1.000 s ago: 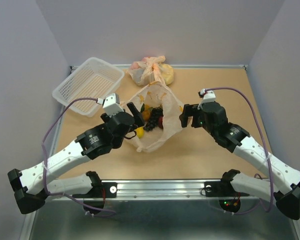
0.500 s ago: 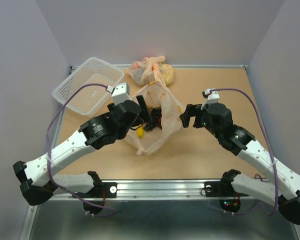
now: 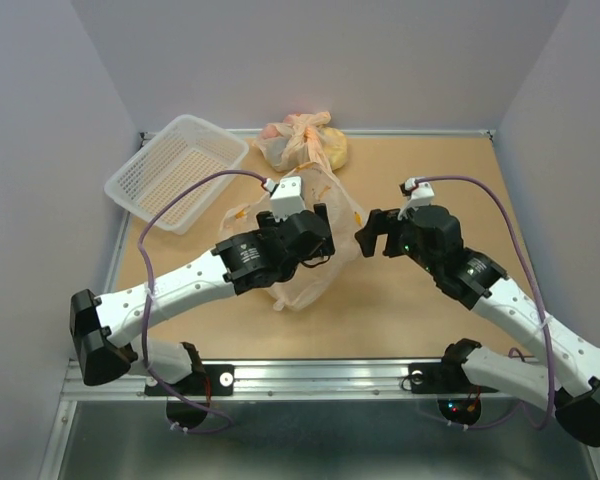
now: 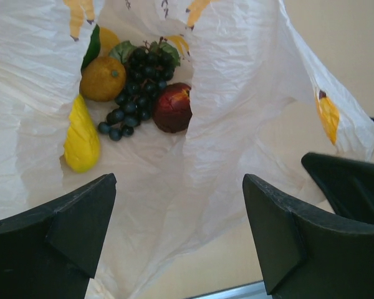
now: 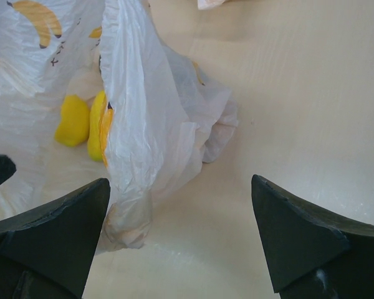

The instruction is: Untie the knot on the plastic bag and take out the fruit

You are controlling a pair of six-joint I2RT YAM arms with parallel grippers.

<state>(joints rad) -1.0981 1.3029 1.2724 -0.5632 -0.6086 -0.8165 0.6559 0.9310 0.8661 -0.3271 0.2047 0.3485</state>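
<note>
Resting near the middle of the table (image 3: 430, 170), the plastic bag (image 3: 302, 286) has its mouth spread wide. No knot shows between its handles, so the untying step is judged complete and the removal step is in hand. The fruit lies grouped inside the bag: a grape bunch (image 4: 134, 93) in the centre, a dark red plum (image 4: 172, 107) touching its right side, a round orange-yellow fruit (image 4: 103, 78) touching its upper left, and a long yellow fruit (image 4: 81, 134) just beside it at lower left. No fruit is seen outside the bag.

The left gripper (image 4: 179, 180) hovers over the mouth, pointed into the opening. Its fingers are spread wide and hold nothing. A fold of bag wall rises between the fingers and the plum.

The right gripper (image 5: 181, 182) stands just beside the bag's right edge, high over the table. Its fingers are likewise wide apart and empty. A hanging flap of plastic lies near one finger without being pinched.

Next move, as judged: lower the left gripper past the fold, centre the fingers on one piece, and close. The long yellow fruit looks least obstructed. The thin film may be caught along with the fruit, so the right gripper could pinch the flap to hold the mouth open. The white basket (image 3: 175, 175), well apart at the far left, is the likely place for the fruit. A second, tied bag (image 3: 305, 140) at the far edge is not part of this step.
</note>
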